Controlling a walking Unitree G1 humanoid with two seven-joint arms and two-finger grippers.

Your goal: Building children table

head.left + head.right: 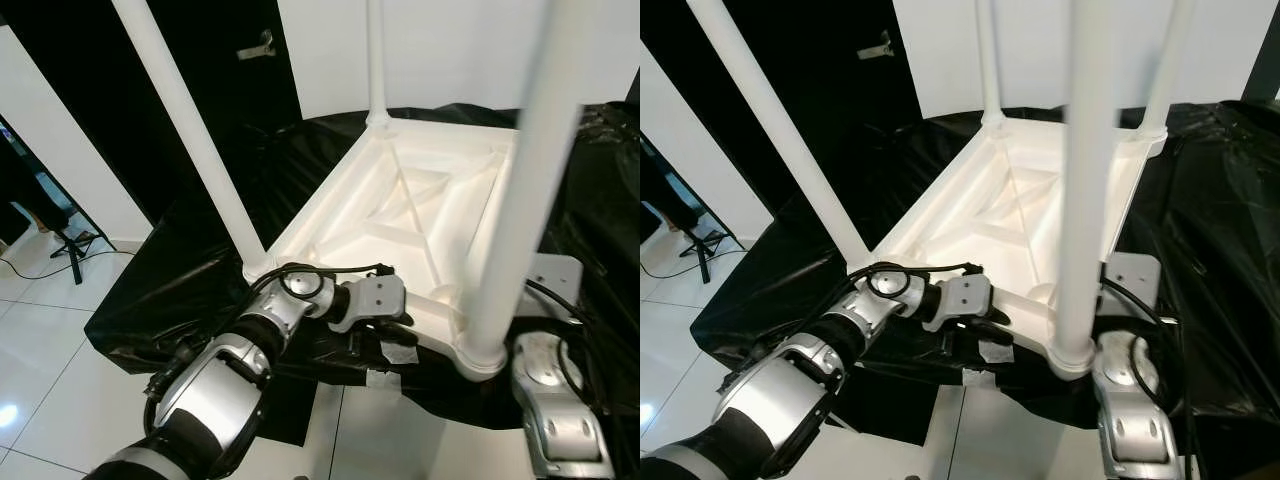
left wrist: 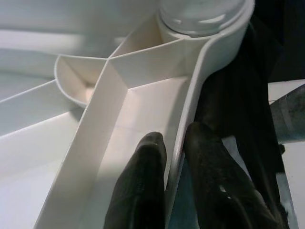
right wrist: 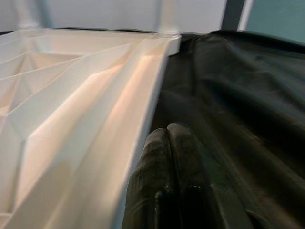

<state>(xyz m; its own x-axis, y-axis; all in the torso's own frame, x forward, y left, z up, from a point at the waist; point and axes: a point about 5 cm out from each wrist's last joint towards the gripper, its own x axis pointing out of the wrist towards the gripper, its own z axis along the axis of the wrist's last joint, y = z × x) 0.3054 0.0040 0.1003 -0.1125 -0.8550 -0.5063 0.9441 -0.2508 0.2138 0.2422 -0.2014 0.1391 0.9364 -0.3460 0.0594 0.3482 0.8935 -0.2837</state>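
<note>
- Left eye view: a white plastic table lies upside down on a black sheet, its ribbed underside facing up and its four legs pointing upward.
- One leg rises from the near-left corner toward 11 o'clock; a thicker-looking leg stands in the near-right corner socket, close to the camera; a far leg stands at 12 o'clock. The right eye view shows the fourth leg at the far-right corner.
- The left arm reaches up from 7 o'clock, bent at the elbow, its wrist turned inward along the table's near edge.
- The left gripper pinches the table's thin near rim: in the left wrist view one black finger lies inside the rim on the white underside, the other outside against the black sheet, with the rim between them, below the corner socket.
- The right arm comes up at 5 o'clock, just beside the near-right corner, its silver wrist casing to the right of the thick leg's base.
- The right gripper has its two fingers pressed together, side by side; in the right wrist view they lie on the black sheet just beside the table's outer side edge.
- Black door with a metal handle stands at 11 o'clock; white floor tiles and a black stand foot at 9 o'clock.
</note>
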